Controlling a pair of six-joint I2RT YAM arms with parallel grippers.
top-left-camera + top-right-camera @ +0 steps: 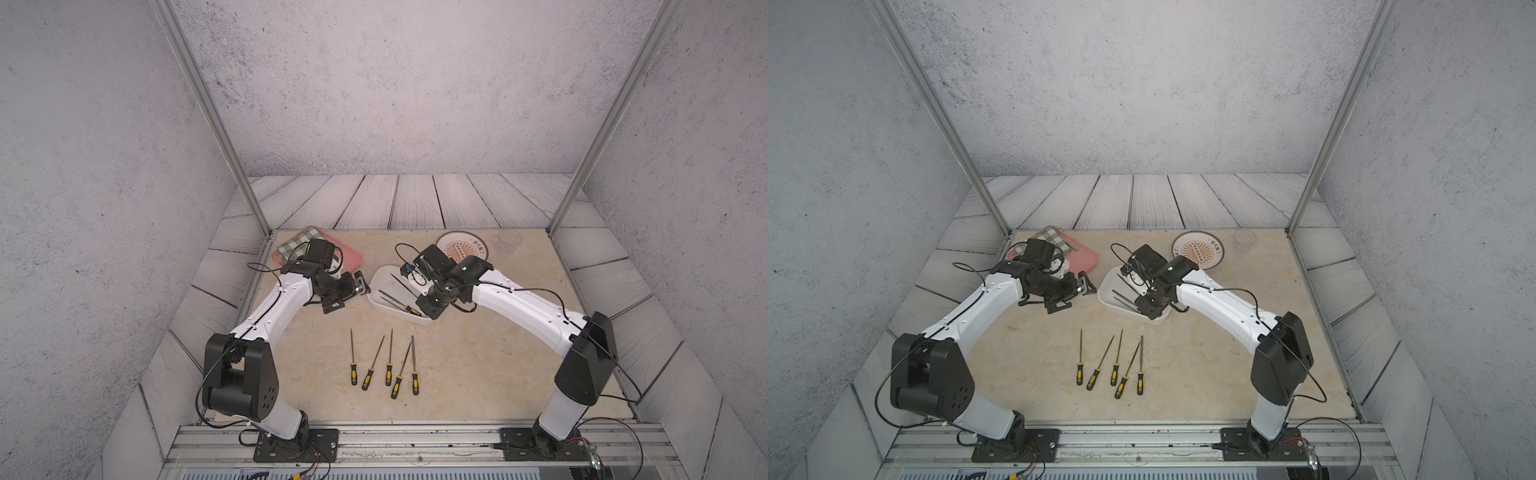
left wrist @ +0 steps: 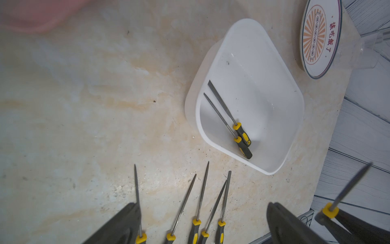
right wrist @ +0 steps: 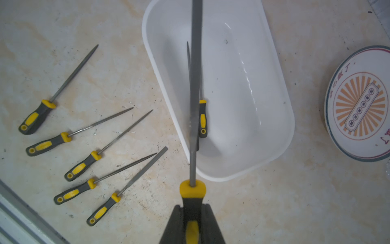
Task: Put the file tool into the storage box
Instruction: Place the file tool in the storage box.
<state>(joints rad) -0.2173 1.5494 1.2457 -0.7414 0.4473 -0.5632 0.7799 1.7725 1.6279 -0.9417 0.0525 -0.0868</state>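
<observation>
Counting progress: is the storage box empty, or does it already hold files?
Not empty. Two files lie side by side on the storage box floor; the right pincer holds a third file over it.

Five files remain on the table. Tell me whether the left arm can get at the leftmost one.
Probably yes: the left gripper is open and empty, and nothing lies between it and that file.

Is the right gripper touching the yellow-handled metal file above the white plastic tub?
Touching. Right wrist view: the right gripper fingers clamp the metal file by its handle.
</observation>
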